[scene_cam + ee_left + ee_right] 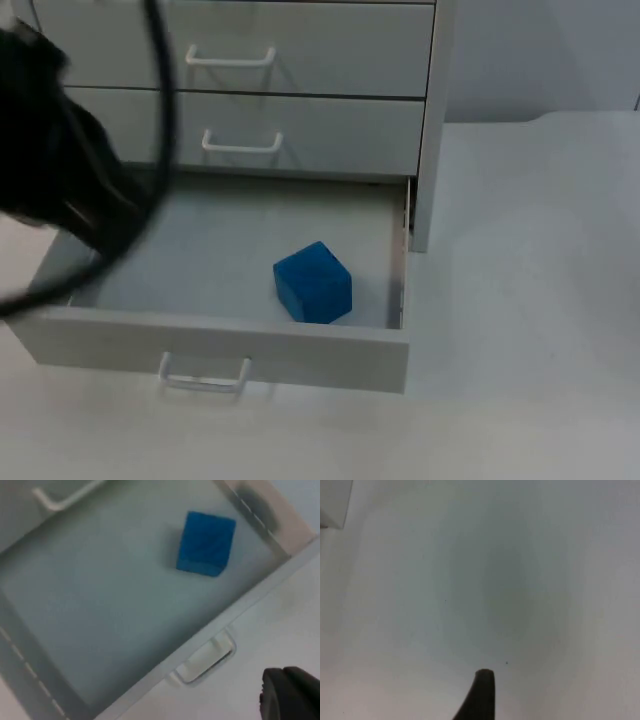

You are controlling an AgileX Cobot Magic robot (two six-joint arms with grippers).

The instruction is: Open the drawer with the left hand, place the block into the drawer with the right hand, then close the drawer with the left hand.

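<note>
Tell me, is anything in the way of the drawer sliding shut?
Nothing visible is. The block sits on the floor of the open drawer, below its walls. The handle is bare, with the left gripper just off it over the table. The right gripper waits over bare table.

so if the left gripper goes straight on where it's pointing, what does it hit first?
Probably the open drawer's front near its handle, or the table just before it; depth is unclear. The block lies farther in.

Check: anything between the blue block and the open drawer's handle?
Only bare drawer floor and the drawer's front panel separate the blue block from the handle; the top and left wrist views both show it.
</note>
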